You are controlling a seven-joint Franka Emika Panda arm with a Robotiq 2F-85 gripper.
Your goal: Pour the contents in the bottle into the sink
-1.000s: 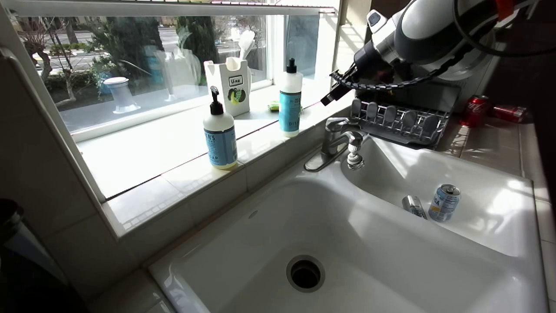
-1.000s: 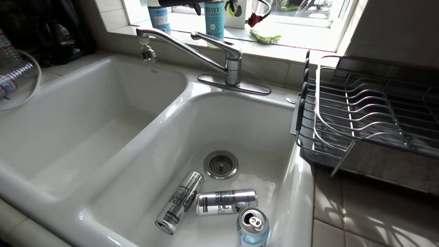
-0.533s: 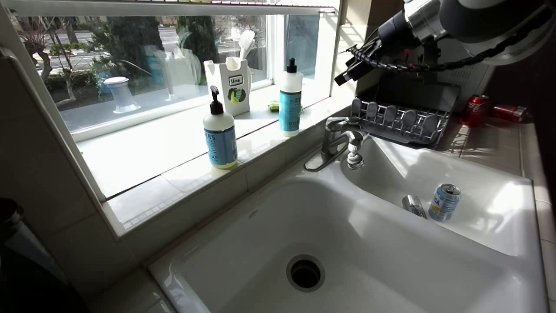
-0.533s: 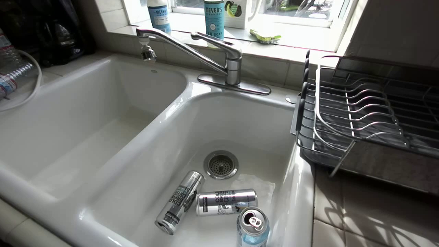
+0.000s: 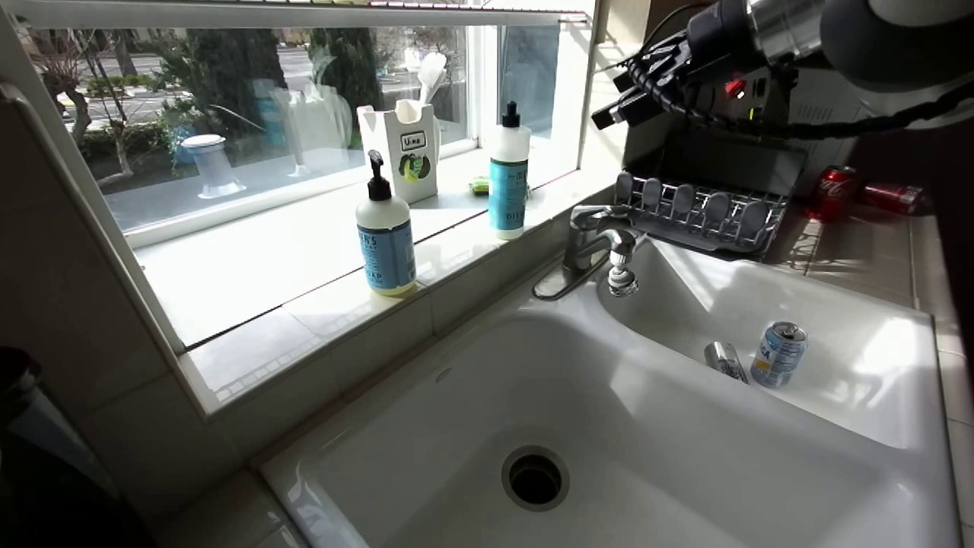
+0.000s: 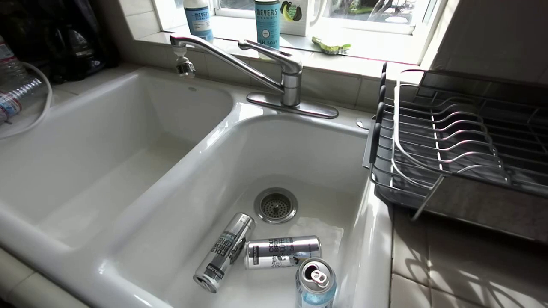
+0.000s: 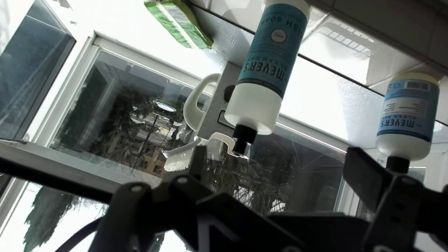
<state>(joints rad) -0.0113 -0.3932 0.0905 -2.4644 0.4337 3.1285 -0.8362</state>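
The bottle (image 5: 508, 183) is slim, with a teal label, a pale upper part and a black pointed cap. It stands upright on the windowsill and also shows in an exterior view (image 6: 267, 25), its top cut off. In the wrist view the bottle (image 7: 266, 59) appears upside down. The sink, the large deep white basin (image 5: 456, 403), has a dark round drain; it also shows in an exterior view (image 6: 94, 128). My gripper (image 5: 613, 99) is in the air to the right of the bottle, apart from it. In the wrist view my gripper (image 7: 274, 157) has fingers wide apart with nothing between them.
A similar blue-labelled pump bottle (image 5: 386, 247), a white container (image 5: 403, 152) and a green packet (image 6: 330, 46) are on the sill. The faucet (image 6: 291, 81) stands behind the basins. Cans (image 6: 282, 252) lie in the smaller basin. A dish rack (image 6: 449, 141) stands beside it.
My gripper has risen and moved right in an exterior view, away from the bottle. It has left the top of an exterior view where it showed before. The bottle has not moved.
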